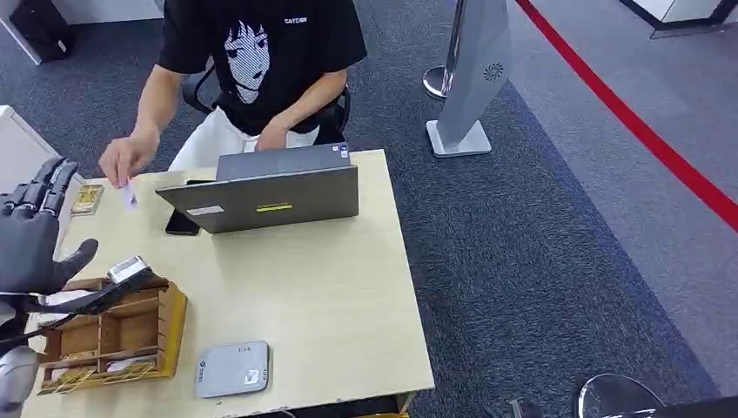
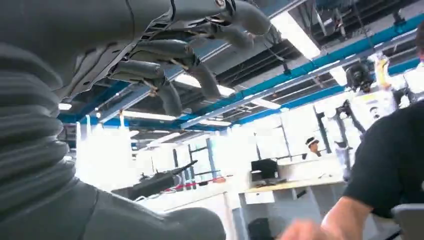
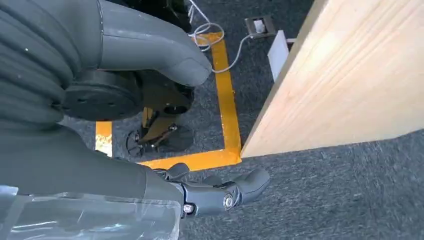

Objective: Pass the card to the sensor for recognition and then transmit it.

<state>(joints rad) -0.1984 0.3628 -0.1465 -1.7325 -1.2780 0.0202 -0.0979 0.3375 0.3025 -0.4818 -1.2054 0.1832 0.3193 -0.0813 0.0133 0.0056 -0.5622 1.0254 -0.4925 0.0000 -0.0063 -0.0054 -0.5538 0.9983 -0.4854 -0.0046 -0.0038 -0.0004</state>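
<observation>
card (image 1: 129,195): in person's hand (image 1: 124,159), far-right of my left hand (image 1: 35,237)
left hand: released, fingers apart, nearer
right hand (image 3: 220,192): hangs beside table (image 3: 350,75), curled, grasping nothing

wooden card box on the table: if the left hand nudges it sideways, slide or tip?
The wooden box looks low and wide, sitting flat on the table, so it would probably slide, not tip. It seems light, with thin dividers and a few cards, so a small push from the left hand may shift it far. The smooth tabletop likely gives little grip.
</observation>
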